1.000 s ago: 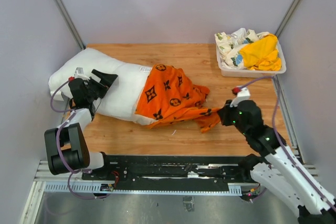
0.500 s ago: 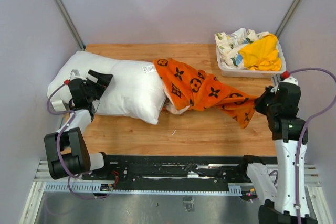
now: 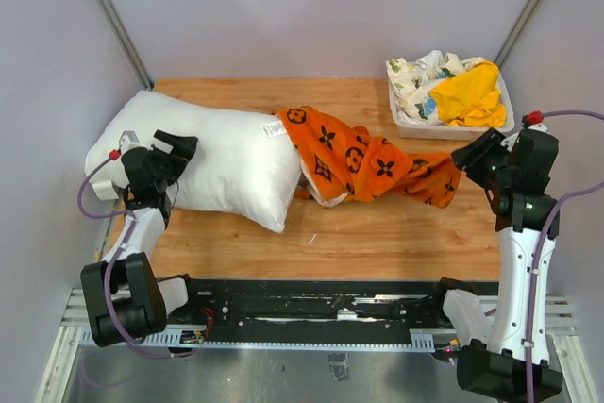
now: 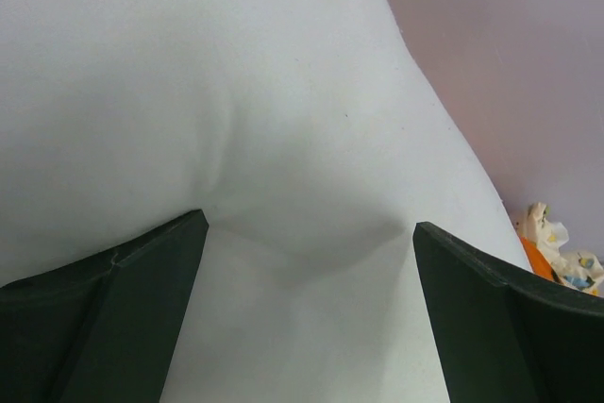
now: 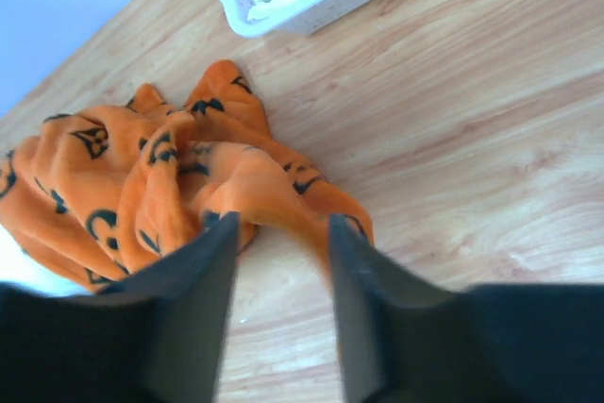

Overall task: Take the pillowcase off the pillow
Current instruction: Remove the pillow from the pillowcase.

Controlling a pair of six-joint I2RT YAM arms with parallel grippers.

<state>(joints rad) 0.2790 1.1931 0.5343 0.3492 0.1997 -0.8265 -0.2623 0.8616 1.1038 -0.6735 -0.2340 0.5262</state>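
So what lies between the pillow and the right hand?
The orange pillowcase lies crumpled on the table between pillow and right hand, seen in the top view.

White-and-black arms (image 3: 514,271) trail thin purple cables (image 3: 571,113).

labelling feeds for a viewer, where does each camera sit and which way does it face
top external: above and behind the bases, looking down on the table; both arms show, left tool over the pillow, right tool by the pillowcase.
left wrist: on the left wrist, aimed down at the pillow; its two dark fingers frame the bottom.
right wrist: on the right wrist, aimed down at the pillowcase and white basket; blurred fingers below.
shared: top and right wrist both show pillowcase and basket.
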